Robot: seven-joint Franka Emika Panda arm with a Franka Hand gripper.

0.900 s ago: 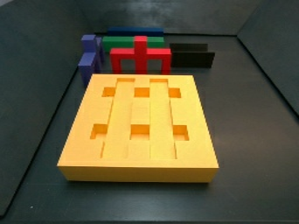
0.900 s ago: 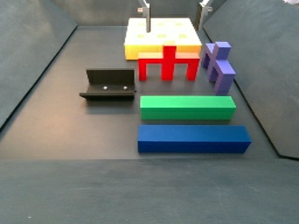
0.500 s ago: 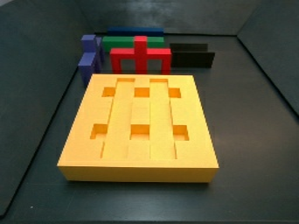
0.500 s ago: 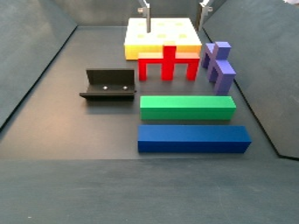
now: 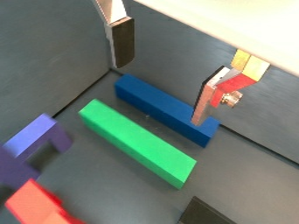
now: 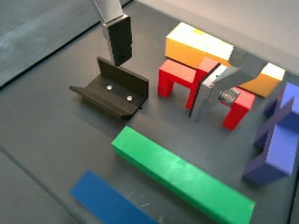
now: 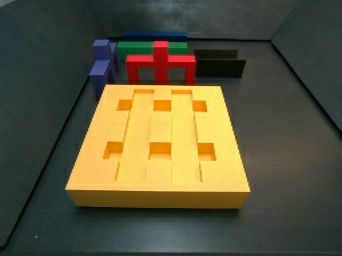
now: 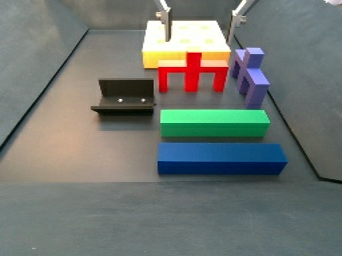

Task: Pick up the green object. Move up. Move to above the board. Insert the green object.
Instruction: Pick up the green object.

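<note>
The green object [image 8: 214,122] is a long green bar lying flat on the floor, between the blue bar [image 8: 222,158] and the red cross-shaped block [image 8: 195,70]. Both wrist views show the green object [image 5: 135,143] [image 6: 181,175] from above. The board [image 7: 160,140] is a thick orange-yellow slab with grooves and square holes. My gripper [image 8: 202,12] hangs high over the green object, open, with nothing between its fingers [image 5: 121,39]. In a wrist view the gripper [image 6: 163,70] sits apart from the green object.
The fixture [image 8: 123,98] stands left of the red block. A purple block [image 8: 251,75] lies beside the red block near the right wall. Grey walls close in the floor on both sides. The blue bar [image 5: 163,109] lies parallel to the green object.
The gripper's fingers have shifted slightly at the top of a side view. No piece has moved.
</note>
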